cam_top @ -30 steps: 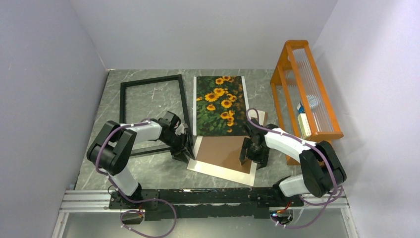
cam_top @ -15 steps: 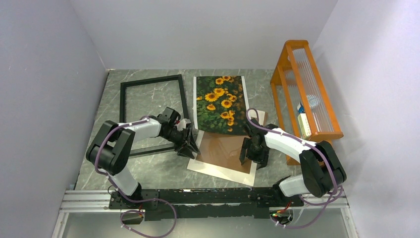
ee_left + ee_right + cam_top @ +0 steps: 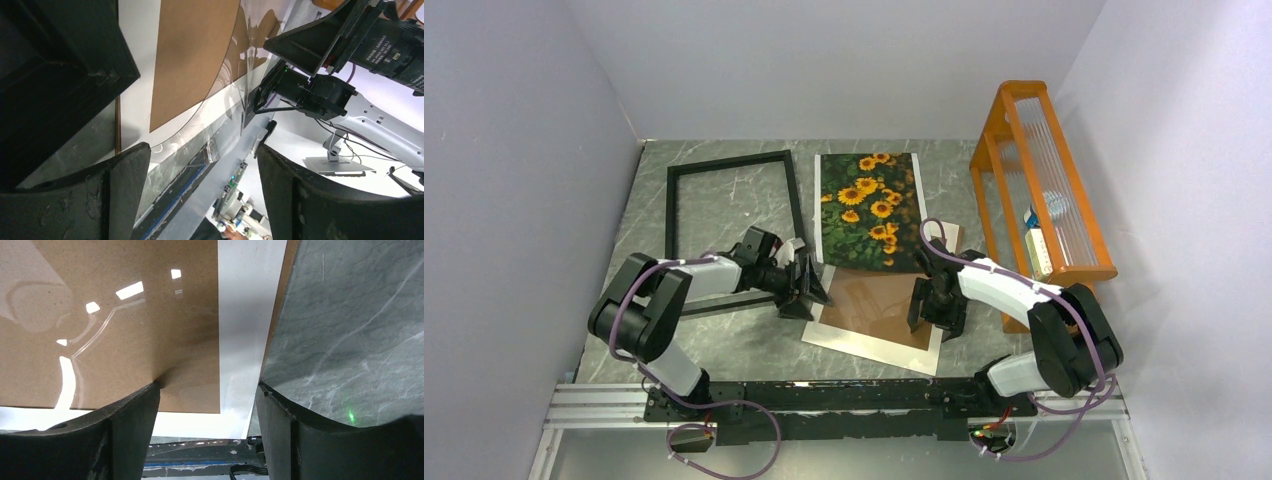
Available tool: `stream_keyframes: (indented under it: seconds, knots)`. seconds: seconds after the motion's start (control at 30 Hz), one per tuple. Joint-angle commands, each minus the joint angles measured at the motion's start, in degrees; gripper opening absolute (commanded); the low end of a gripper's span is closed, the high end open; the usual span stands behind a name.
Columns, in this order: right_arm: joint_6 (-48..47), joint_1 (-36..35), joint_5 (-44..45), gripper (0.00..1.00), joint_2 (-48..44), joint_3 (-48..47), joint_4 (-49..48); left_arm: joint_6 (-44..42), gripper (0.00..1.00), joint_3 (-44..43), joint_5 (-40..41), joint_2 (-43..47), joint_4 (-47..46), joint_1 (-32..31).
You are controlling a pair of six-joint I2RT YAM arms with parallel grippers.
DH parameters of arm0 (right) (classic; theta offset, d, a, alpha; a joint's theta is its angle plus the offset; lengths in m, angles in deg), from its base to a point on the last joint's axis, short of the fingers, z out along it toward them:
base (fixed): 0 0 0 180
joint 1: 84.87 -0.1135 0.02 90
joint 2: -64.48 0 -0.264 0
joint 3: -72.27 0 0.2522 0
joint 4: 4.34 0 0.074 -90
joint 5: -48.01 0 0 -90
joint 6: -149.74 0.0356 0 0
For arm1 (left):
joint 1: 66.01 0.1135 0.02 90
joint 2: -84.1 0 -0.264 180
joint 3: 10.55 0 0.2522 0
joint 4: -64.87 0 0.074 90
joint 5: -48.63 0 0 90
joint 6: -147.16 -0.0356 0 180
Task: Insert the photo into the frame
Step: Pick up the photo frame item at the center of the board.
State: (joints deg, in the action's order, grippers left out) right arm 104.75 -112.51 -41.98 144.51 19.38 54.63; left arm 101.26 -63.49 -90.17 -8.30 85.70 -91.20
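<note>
The sunflower photo [image 3: 869,210] lies flat at the table's middle back. The black frame [image 3: 796,195] lies empty to its left, and its near right corner shows in the left wrist view [image 3: 60,65]. My left gripper [image 3: 809,285] [image 3: 202,150] is open and empty, on its side over that corner, at the left edge of the brown backing board [image 3: 874,305] [image 3: 195,55]. My right gripper [image 3: 937,312] [image 3: 207,387] is open and empty, astride the board's right edge [image 3: 125,330], with one finger on the board and the other over the table.
The brown board lies under a white mat sheet [image 3: 864,345] [image 3: 245,315]. A clear glossy sheet [image 3: 220,100] covers the board. An orange wooden rack [image 3: 1039,180] stands at the right. The grey marble tabletop [image 3: 724,345] shows at the near left.
My left gripper has moved right and a little back, turning onto its side at the board's left edge. The right arm has not moved.
</note>
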Motion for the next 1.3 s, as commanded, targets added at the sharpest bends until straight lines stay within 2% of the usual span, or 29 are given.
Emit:
stream_keyframes:
  seconds: [0.0, 0.33, 0.5, 0.6, 0.7, 0.83, 0.93, 1.07, 1.27]
  knots:
    - [-1.67, -0.05, 4.12, 0.74, 2.65, 2.14, -6.31, 1.55, 0.84, 2.66, 1.69, 1.32, -13.6, 0.38]
    - [-1.77, -0.05, 4.68, 0.74, 3.62, 1.63, -6.15, 1.39, 0.8, 5.49, 4.54, 5.77, -17.92, 0.43]
    - [-1.78, -0.05, 4.62, 0.74, 4.14, 1.18, -6.31, 0.72, 0.66, 1.76, 1.71, 3.36, -12.88, 0.4]
    - [-1.74, -0.07, 4.58, 0.74, 4.42, 0.84, -6.39, 1.09, 0.59, -1.65, -2.82, -0.32, -9.82, 0.4]
    - [-1.56, -0.05, 4.56, 0.74, 4.73, 0.69, -6.39, 0.34, 0.53, -5.3, -5.5, -2.96, -4.59, 0.34]
    - [-0.97, -0.1, 5.48, 0.74, 3.61, 0.43, -6.05, -2.22, 0.42, -8.73, -4.19, -3.28, 2.87, 0.3]
    - [-0.66, -0.1, 6.95, 0.74, 0.98, -0.68, -5.32, -5.93, 0.22, -11.68, -1.45, -2.77, 10.1, 0.0]
    - [-0.24, -0.05, 10.32, 0.74, -2.06, -3.94, -3.02, -10.92, 0.04, -16.89, 2.73, -3.16, 20.83, -1.0]
    - [0.4, -0.05, 17.13, 0.75, -2.86, -11.37, 2.42, -16.73, 0.03, -24.96, 4.35, -4.05, 35.14, -1.88]
